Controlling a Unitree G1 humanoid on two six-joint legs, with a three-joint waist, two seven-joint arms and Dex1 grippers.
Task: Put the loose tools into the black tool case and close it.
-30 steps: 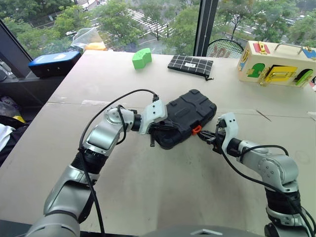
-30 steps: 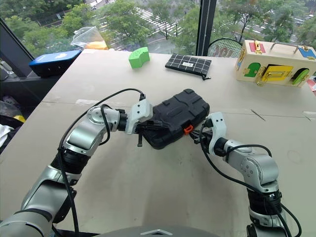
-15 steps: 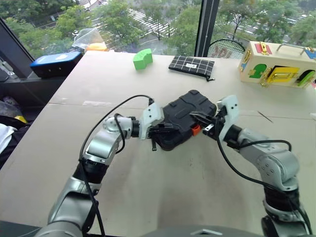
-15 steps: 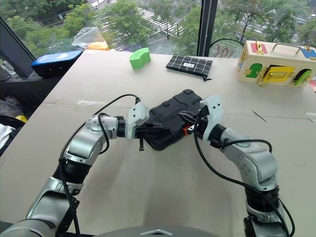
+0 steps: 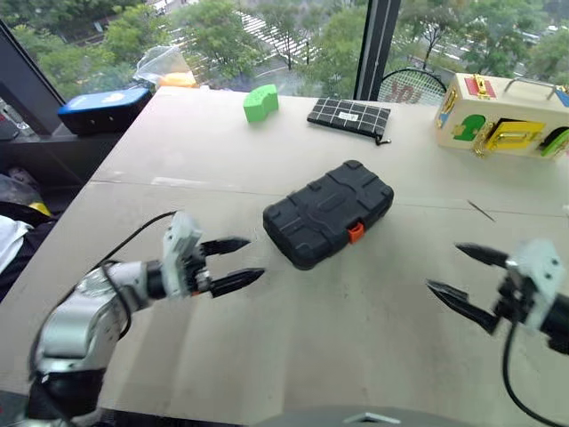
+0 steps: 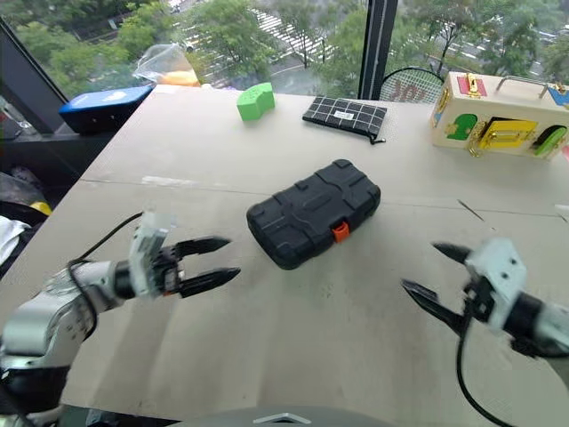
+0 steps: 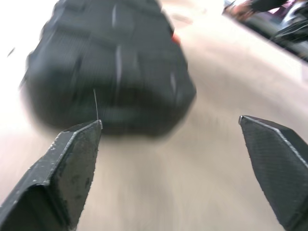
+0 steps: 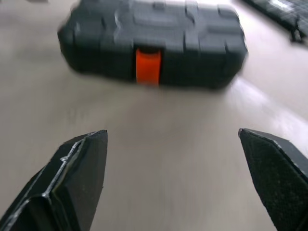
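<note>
The black tool case [image 5: 329, 213] lies shut in the middle of the table, ribbed shell up, its small orange latch [image 5: 356, 233] facing the near side. My left gripper [image 5: 253, 258] hovers open to the left of the case, a short gap from its end, fingers pointing toward it. My right gripper [image 5: 444, 267] is open too, well to the right of and nearer than the case. In the right wrist view the case [image 8: 154, 38] and latch [image 8: 147, 66] lie ahead of the spread fingers. The loose tools are out of view.
At the back stand a green block [image 5: 260, 102], a flat black grid-patterned pouch [image 5: 348, 116] and a wooden toy box [image 5: 502, 116]. A blue box [image 5: 105, 107] sits off the table's back left corner. A thin stick [image 5: 480, 210] lies right of the case.
Both grippers were shut at the case, the left at its left end, the right at the orange latch. They have opened and drawn back and apart, the left to the left, the right to the right. The case stays closed.
</note>
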